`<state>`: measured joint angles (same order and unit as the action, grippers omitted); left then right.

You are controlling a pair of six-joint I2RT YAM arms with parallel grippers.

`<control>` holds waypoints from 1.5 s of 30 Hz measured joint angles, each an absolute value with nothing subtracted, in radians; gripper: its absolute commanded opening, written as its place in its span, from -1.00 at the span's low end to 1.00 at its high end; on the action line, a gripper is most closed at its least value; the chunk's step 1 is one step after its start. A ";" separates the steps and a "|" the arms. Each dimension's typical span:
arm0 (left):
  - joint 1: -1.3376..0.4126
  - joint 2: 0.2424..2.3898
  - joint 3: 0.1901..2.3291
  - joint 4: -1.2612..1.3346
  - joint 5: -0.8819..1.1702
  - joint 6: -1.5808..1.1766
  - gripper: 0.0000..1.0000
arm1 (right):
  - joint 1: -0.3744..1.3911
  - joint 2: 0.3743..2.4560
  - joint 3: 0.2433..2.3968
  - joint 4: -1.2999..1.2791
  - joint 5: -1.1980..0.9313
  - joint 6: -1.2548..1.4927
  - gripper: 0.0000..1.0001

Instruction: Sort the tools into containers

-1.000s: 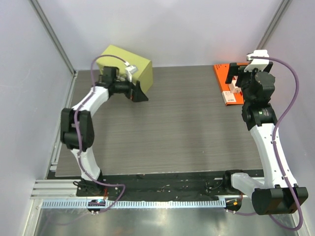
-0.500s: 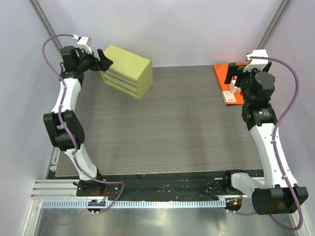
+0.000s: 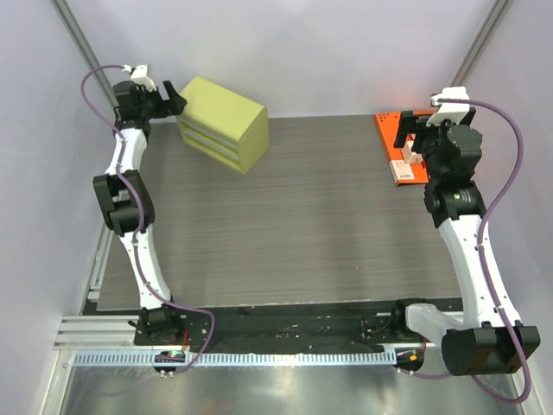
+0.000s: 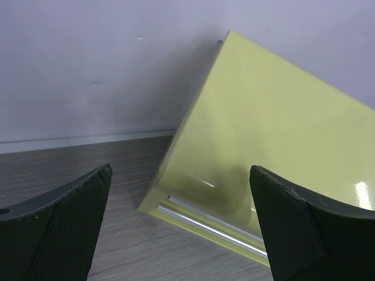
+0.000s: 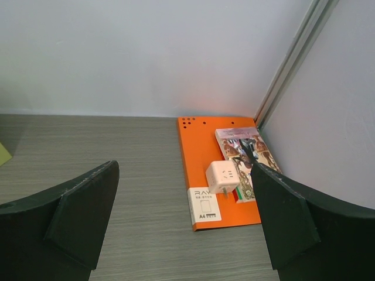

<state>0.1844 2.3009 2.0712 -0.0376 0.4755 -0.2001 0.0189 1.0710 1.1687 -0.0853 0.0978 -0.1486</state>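
No tools show in any view. A yellow-green drawer box (image 3: 223, 124) stands at the back left of the table, its drawers shut. My left gripper (image 3: 171, 97) hangs high by the box's upper left corner, open and holding nothing. In the left wrist view the drawer box (image 4: 275, 140) fills the right side between the open left gripper (image 4: 181, 234) fingers. My right gripper (image 3: 413, 137) hovers open and holding nothing over the back right corner. The right wrist view looks down past the open right gripper (image 5: 184, 234).
An orange folder (image 5: 214, 158) lies in the back right corner. On it sit a white plug cube (image 5: 222, 177), a printed booklet (image 5: 246, 153) and a white A4 label. Grey walls and a metal post close in the table (image 3: 328, 216) at the back and sides.
My left arm has swung from in front of the drawer box up to its far left corner. The right arm has not moved.
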 measured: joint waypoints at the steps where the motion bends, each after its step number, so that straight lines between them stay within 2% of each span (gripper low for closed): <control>1: 0.185 2.304 2.077 -0.031 0.471 -0.201 1.00 | 0.018 1.075 1.169 -0.085 0.097 -0.150 0.99; 7: 0.190 2.328 2.065 0.159 0.475 -0.243 0.99 | 0.013 1.107 1.169 -0.089 0.088 -0.150 0.99; 14: 0.196 2.502 2.147 0.379 0.656 -0.407 1.00 | -0.051 1.116 1.169 -0.099 0.066 -0.147 0.99; 18: 0.200 2.537 2.180 0.410 0.765 -0.459 1.00 | -0.068 1.116 1.169 -0.099 0.055 -0.142 1.00; 23: 0.208 2.543 2.123 0.533 0.864 -0.595 1.00 | -0.072 1.118 1.169 -0.099 0.040 -0.134 0.99; 30: 0.249 2.474 1.862 0.831 0.916 -0.831 1.00 | -0.073 1.118 1.169 -0.099 0.015 -0.117 0.99; 45: 0.188 2.125 1.318 1.031 1.026 -0.935 1.00 | -0.074 1.112 1.169 -0.100 -0.054 -0.081 0.99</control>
